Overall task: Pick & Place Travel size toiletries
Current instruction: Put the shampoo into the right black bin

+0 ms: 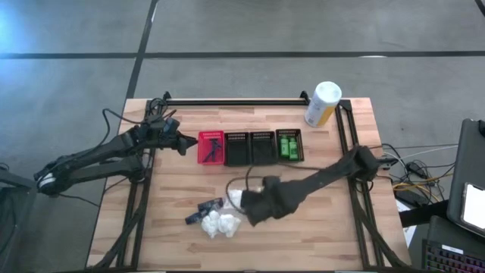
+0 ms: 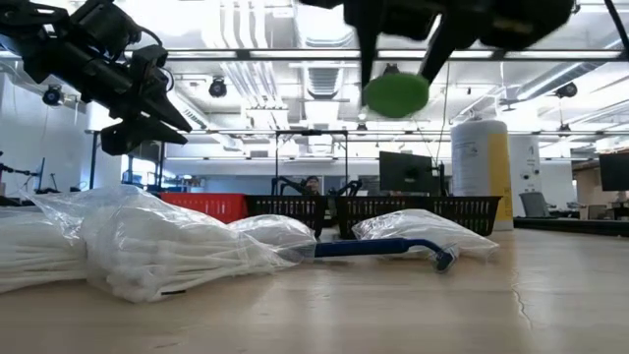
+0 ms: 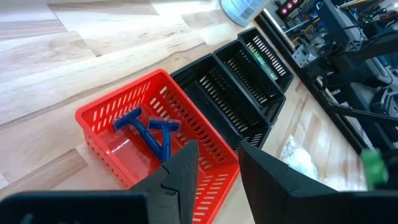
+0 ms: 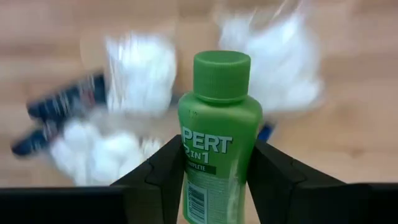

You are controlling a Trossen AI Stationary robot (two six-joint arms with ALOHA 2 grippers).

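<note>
The right gripper (image 4: 211,180) pinches a green Pert bottle (image 4: 219,134) by its body, lifted above the white wrapped bundles (image 1: 220,224) near the bench's front edge. Gripped low, the bottle could tip or slip in transit. The left gripper (image 3: 217,171), fingers spread, hovers over the red basket (image 3: 99,115).

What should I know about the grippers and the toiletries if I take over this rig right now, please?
Right gripper: shut on a green bottle, lifted above the white wrapped bundles.
Left gripper: open, empty, over the red basket.
Done: two blue razors in the red basket; green bottles in the right-hand black basket.
Left: place the held bottle, then clear the bundles, dark packets and blue razor off the table.
</note>
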